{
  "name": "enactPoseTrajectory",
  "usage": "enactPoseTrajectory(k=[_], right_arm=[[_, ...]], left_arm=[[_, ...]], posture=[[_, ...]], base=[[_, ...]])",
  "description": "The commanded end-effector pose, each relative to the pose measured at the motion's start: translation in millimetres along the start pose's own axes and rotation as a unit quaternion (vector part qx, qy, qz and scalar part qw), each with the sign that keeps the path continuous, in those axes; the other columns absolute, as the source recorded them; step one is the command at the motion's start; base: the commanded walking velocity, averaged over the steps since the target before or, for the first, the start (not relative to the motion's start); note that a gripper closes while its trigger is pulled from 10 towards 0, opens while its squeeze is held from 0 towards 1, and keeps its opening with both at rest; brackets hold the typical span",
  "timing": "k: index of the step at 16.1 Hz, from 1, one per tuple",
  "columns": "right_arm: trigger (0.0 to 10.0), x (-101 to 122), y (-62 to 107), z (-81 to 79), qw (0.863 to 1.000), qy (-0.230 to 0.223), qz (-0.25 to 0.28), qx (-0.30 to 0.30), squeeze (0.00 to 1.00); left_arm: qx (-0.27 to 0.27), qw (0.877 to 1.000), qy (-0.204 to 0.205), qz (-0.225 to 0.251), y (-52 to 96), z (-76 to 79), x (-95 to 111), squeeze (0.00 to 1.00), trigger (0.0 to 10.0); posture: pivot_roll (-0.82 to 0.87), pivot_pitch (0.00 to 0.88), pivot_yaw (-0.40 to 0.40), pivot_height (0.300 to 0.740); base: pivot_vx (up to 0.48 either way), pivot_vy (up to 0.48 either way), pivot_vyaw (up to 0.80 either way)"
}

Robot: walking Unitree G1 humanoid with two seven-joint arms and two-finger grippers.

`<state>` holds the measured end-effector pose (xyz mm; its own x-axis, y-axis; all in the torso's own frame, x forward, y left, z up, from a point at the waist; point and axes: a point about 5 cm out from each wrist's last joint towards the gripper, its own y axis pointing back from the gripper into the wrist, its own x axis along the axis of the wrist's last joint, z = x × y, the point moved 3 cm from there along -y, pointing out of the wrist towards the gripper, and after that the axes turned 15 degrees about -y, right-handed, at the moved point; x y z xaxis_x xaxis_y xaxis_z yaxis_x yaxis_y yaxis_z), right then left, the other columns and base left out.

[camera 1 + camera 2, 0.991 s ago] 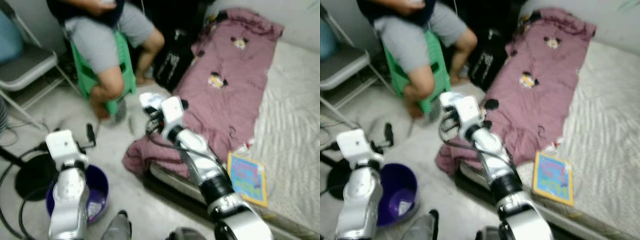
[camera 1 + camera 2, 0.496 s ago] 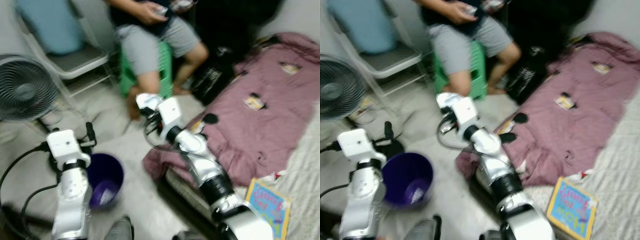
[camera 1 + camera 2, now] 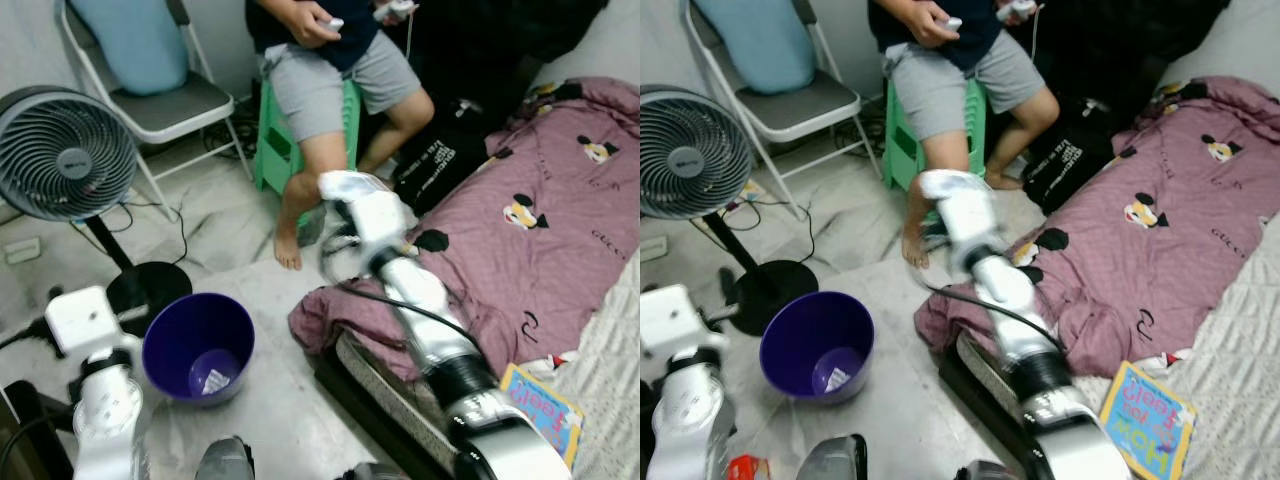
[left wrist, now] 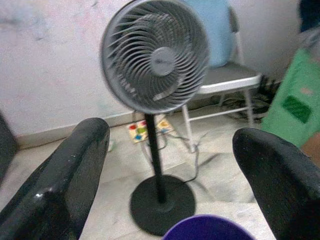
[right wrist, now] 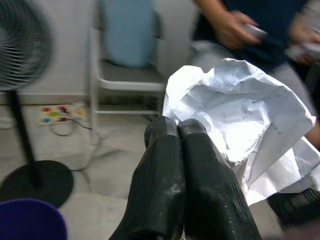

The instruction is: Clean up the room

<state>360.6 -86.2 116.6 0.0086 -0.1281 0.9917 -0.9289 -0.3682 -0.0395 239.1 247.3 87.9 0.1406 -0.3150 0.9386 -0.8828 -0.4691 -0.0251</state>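
My right gripper (image 5: 177, 126) is shut on a crumpled white sheet of paper (image 5: 240, 115). In the head view the paper (image 3: 343, 186) is held up at the end of my outstretched right arm, just in front of a seated person's shin. A purple bin (image 3: 198, 348) stands on the floor to the lower left of it, with a small scrap lying at its bottom. My left gripper (image 4: 172, 137) is open with nothing between its fingers, held well above the bin; its rim (image 4: 207, 233) shows in the left wrist view.
A person (image 3: 320, 60) sits on a green stool (image 3: 275, 150). A standing fan (image 3: 65, 155) and a folding chair (image 3: 165, 105) are at the left, with cables on the floor. A bed with a mauve blanket (image 3: 520, 240), a book (image 3: 545, 400) and a black bag (image 3: 440, 160) lie to the right.
The camera has swung left, bringing the fan and chair into view. My right arm still holds the paper. My left arm sits lower in the picture, beside the bin.
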Motion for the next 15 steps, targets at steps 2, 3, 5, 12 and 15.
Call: enactPoseTrajectory(k=[2, 3, 5, 12, 15], right_arm=[[10.0, 1, 19.8, 22.3, 0.999, 0.001, 0.012, -0.047, 0.0], [10.0, -2, 28.7, 27.7, 0.998, -0.004, 0.012, -0.066, 0.0], [10.0, -4, 42.3, 35.5, 0.995, -0.004, 0.016, -0.094, 0.0], [10.0, -2, 44.0, 26.7, 0.996, 0.016, 0.006, -0.093, 0.0], [10.0, 1, 39.8, 27.2, 0.995, 0.01, 0.012, -0.096, 0.0]], left_arm=[[-0.024, 0.999, 0.002, 0.022, -1.7, 10.5, 10, 0.0, 10.0], [-0.041, 0.999, 0.005, 0.027, -4.5, 18.3, 13, 0.0, 10.0], [-0.084, 0.995, 0.035, 0.032, -8.4, 41.2, 21, 0.0, 10.0], [-0.177, 0.979, 0.088, 0.039, 1.0, 75.2, 30, 0.0, 10.0], [-0.188, 0.977, 0.086, 0.046, 0.2, 78.9, 33, 0.0, 10.0]], posture=[[-0.05, 0.095, -0.026, 0.74], [-0.07, 0.097, -0.014, 0.74], [-0.1, 0.1, 0.007, 0.74], [-0.12, 0.121, 0.014, 0.74], [-0.12, 0.121, 0.016, 0.74]], base=[[0.0, 0.0, 0.0], [0.0, 0.0, 0.0], [0.0, 0.0, 0.0], [0.0, 0.0, 0.57], [0.0, 0.0, 0.8]])
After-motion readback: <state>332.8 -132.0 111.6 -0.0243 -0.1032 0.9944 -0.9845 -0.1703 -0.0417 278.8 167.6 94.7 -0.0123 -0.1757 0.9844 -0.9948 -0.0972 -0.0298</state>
